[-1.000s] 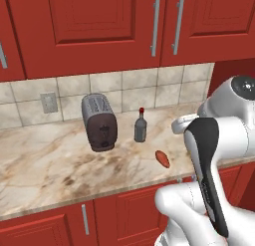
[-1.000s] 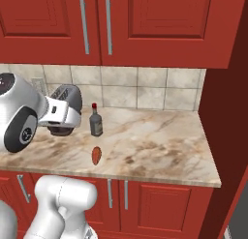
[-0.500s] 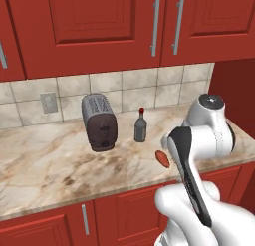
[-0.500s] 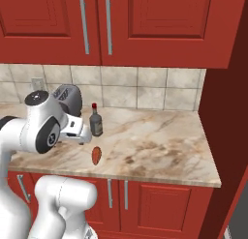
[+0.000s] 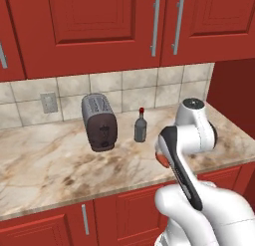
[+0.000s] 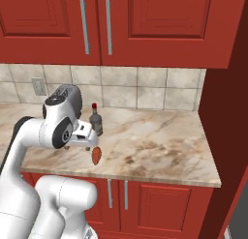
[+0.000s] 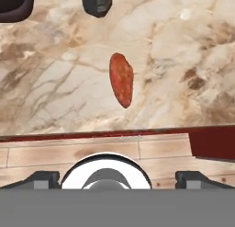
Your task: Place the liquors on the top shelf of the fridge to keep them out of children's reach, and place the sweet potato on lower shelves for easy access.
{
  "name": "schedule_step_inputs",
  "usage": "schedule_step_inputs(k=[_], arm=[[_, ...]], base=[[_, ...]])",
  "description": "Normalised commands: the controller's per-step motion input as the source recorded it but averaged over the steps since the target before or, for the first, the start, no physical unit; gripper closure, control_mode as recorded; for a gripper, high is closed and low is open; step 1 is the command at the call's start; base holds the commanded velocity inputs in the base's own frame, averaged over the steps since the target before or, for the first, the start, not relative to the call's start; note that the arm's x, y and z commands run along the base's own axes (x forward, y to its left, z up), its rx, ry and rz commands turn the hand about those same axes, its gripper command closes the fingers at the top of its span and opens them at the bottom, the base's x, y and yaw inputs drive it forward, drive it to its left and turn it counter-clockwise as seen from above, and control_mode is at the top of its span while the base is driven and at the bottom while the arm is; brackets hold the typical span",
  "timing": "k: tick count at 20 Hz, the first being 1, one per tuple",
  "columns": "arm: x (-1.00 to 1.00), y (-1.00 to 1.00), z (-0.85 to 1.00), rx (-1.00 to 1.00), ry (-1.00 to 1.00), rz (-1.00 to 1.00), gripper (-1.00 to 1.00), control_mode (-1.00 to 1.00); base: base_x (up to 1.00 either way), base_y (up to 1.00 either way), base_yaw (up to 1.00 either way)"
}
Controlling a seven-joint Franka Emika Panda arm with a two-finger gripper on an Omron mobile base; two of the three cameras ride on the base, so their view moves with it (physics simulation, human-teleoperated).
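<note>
The pincer [image 6: 88,147] hangs just over the marble surface [image 6: 155,141] with its fingers spread wide and nothing between them. Right below it, near the front edge, lies the sweet potato [image 7: 121,79], flat on the surface and not touched. A bit further back stands the slim grey liquor bottle [image 5: 140,127] with its red cap, upright, and next to that sits a dark toaster [image 5: 98,122] against the tiled wall.
</note>
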Motion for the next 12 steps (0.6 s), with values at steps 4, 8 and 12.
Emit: schedule_step_inputs(k=[4,8,12], arm=[[0.41,-0.06,-0.51,0.0,0.16,0.0,-1.0,-1.0],[0.48,-0.11,-0.57,0.0,0.13,0.0,-1.0,-1.0],[0.52,-0.14,-0.59,0.0,0.1,0.0,-1.0,-1.0]], base=[[0.0,0.0,0.0],[0.0,0.0,0.0],[0.0,0.0,0.0]])
